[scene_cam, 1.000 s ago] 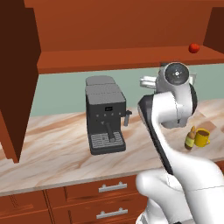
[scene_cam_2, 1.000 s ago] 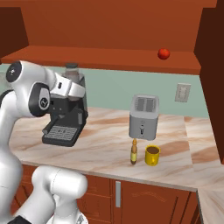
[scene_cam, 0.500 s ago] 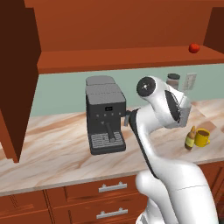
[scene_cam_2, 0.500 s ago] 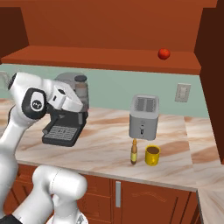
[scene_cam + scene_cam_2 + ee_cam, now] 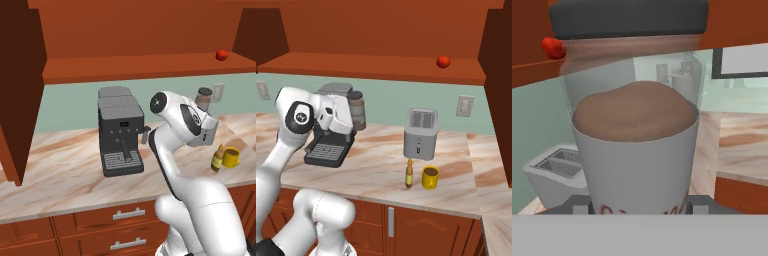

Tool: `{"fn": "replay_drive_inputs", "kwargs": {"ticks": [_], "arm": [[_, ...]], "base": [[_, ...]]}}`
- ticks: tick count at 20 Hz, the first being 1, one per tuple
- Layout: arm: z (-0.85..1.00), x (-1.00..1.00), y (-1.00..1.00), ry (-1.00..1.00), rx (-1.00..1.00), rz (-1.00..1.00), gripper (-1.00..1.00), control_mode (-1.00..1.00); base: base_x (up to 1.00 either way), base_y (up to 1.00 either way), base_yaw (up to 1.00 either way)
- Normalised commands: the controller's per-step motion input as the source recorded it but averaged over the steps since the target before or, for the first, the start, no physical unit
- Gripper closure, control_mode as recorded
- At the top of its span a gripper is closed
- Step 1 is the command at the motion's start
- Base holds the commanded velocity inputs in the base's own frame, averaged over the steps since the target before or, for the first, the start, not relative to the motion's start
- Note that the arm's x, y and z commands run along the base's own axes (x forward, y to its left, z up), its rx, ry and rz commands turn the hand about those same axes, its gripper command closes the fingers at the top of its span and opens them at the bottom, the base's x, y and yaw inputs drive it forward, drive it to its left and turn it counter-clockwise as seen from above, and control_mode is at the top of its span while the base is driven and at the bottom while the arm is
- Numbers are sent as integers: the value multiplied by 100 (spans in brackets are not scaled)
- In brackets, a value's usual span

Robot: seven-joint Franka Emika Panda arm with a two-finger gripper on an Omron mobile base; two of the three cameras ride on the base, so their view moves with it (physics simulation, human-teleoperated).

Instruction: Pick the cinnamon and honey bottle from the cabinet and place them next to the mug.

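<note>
My gripper (image 5: 351,117) is shut on the cinnamon (image 5: 356,109), a grey shaker with a dark cap. It hangs upright in the air beside the coffee machine, below the cabinet (image 5: 371,67) shelf. In the left base view the cinnamon (image 5: 204,97) sticks up behind my wrist. The hand view has the cinnamon (image 5: 634,130) close up, brown powder inside, between the fingertips (image 5: 576,205). The honey bottle (image 5: 409,174) stands on the counter right beside the yellow mug (image 5: 430,177), in front of the toaster. From the left they show as honey bottle (image 5: 217,159) and mug (image 5: 231,157).
A black coffee machine (image 5: 120,131) stands at the counter's middle, and a silver toaster (image 5: 420,133) to its right. A red fruit (image 5: 443,61) lies on the cabinet shelf. The dark cabinet door (image 5: 17,90) hangs open at the left. Drawers with silver handles (image 5: 128,213) run below the counter.
The arm has carried the cinnamon slightly to the right and downward, away from the cabinet shelf. The honey bottle and mug have not moved.
</note>
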Motion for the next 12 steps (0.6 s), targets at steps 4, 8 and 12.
{"fn": "replay_drive_inputs", "kwargs": {"ticks": [4, 8, 12], "arm": [[-23, 2, -8, 0, 0, 0, 100, -100], [-54, 8, -6, 5, 0, 0, 100, -100], [-65, 2, -4, 7, 0, 0, 100, -100]], "base": [[0, 0, 0], [0, 0, 0], [0, 0, 0]]}}
